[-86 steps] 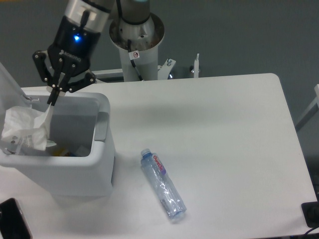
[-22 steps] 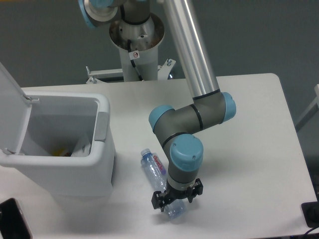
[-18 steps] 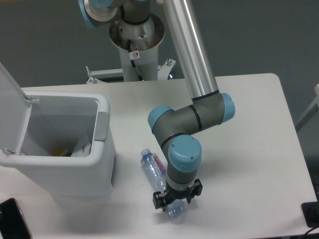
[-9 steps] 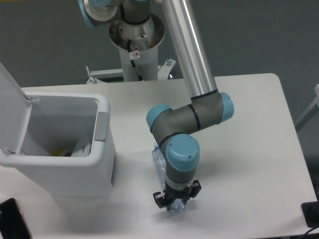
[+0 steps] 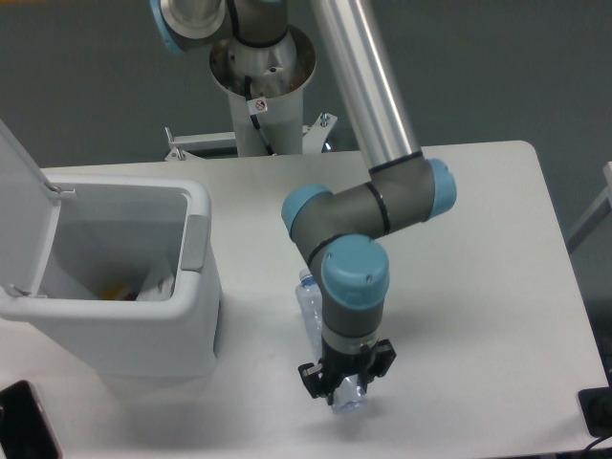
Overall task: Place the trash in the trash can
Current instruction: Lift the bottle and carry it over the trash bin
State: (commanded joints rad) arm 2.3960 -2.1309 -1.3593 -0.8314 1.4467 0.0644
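Camera view: gripper (image 5: pixel 346 381) clenched on water bottle (image 5: pixel 312 304) near its base end, on table (image 5: pixel 478 239) right of trash can (image 5: pixel 143 325); prob light, thin-walled, slick, crushes easily, so grab mid-body w/ modest squeeze.

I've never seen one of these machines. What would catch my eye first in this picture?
Probably the big silver and grey arm reaching down over the middle of the white table, its gripper closed around a clear plastic bottle near the front edge. Next, the large white trash can on the left, lid open, with some trash already inside.
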